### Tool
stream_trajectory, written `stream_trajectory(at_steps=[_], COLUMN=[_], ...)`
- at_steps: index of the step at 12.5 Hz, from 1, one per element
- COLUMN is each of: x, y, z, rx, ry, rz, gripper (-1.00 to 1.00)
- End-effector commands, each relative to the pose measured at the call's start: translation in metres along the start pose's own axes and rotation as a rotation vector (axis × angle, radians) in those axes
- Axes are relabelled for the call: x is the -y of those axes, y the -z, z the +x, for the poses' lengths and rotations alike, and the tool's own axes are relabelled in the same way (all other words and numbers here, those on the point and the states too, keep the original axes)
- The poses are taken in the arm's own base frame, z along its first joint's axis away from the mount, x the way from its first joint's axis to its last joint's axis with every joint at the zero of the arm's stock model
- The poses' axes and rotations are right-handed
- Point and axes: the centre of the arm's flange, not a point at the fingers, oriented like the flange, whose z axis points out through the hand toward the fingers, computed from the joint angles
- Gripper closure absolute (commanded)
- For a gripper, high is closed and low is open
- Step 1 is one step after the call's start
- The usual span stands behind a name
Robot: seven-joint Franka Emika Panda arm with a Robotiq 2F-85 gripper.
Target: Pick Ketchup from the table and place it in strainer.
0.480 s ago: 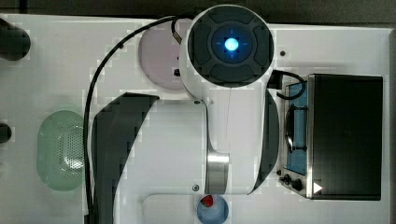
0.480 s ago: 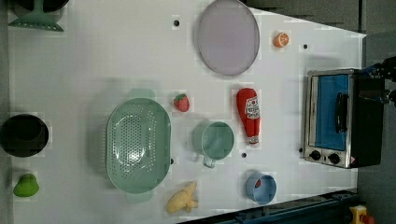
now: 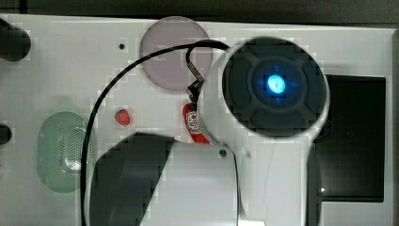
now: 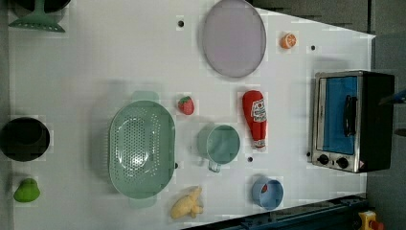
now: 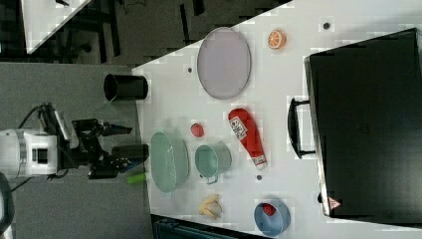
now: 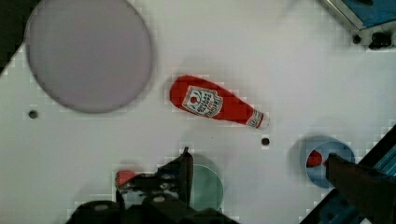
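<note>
Ketchup (image 4: pixel 255 118) lies flat on the white table (image 4: pixel 95 62), bearing a white label with dark print too small to read. In the left view it sits between the mug (image 4: pixel 219 143) and the toaster oven (image 4: pixel 352 120), below the lilac plate (image 4: pixel 233 37), cap end pointing down the picture.

Containers:
- Strainer (image 4: pixel 141 150): pale green, perforated, nothing inside. A strawberry (image 4: pixel 186 105) lies just beside its upper right rim in the left view.
- Mug: nothing visible inside.
- Blue bowl (image 4: pixel 268 192): holds a small red item.
- Black cup (image 4: pixel 24 139): contents cannot be told.

Gripper (image 5: pixel 122 142): fingers spread wide, holding nothing. In the right view it stands well above the table, apart from all objects. In the wrist view the ketchup (image 6: pixel 212 102) lies beyond the fingertips (image 6: pixel 186 158), untouched, with the mug partly hidden behind the left finger.
</note>
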Motion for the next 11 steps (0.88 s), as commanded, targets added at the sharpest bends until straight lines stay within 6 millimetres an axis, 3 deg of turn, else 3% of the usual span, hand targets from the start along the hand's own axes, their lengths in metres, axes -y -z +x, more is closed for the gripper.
stream_trajectory(at_steps=[1, 9, 11], x=[0.009, 0.038, 0.041], y=[-0.038, -0.171, -0.205], z=[0.014, 0.028, 0.027], rx=[0.035, 0.024, -0.016], ry=[0.173, 1.047, 1.157], rz=[-0.024, 0.001, 0.013], gripper=[-1.0, -1.0, -1.0])
